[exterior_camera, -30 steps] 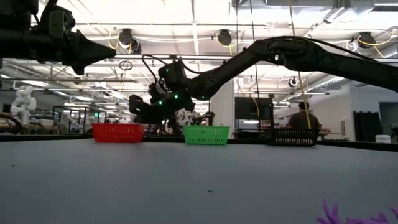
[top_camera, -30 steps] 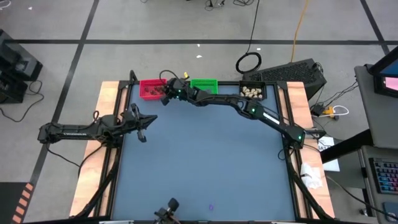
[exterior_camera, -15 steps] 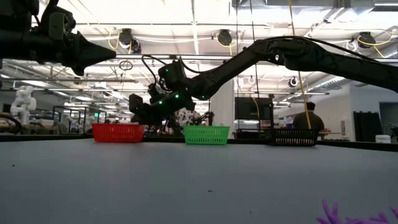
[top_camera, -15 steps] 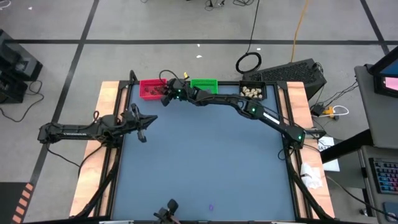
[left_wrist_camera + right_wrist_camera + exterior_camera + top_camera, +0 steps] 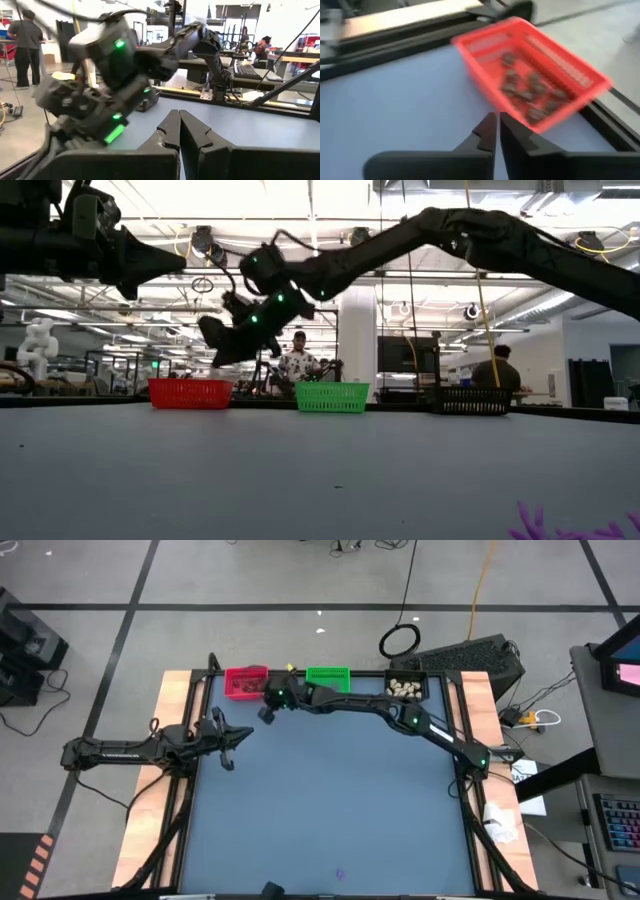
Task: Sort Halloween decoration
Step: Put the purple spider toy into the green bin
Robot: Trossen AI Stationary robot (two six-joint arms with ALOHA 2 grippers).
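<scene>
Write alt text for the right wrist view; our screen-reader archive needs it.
The right gripper, fingers nearly together and empty, points at a red bin on the blue table. Dark grey-black lumps lie clustered inside the bin.

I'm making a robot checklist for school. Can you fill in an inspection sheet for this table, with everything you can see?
Surface: blue-grey table top, mostly bare.
Job's things: dark lumps in the red bin; cream lumps in the black bin; green bin, contents not visible; one purple bit near the table's front edge.
Clutter: a crumpled white bag or cloth on the table's right wooden edge.
Grippers: right gripper raised beside the red bin, shut, holding nothing; left gripper waits at the left side, shut.
Cables: a coiled cable and an orange cord on the floor.
Surroundings: workshop with people behind the table.
</scene>
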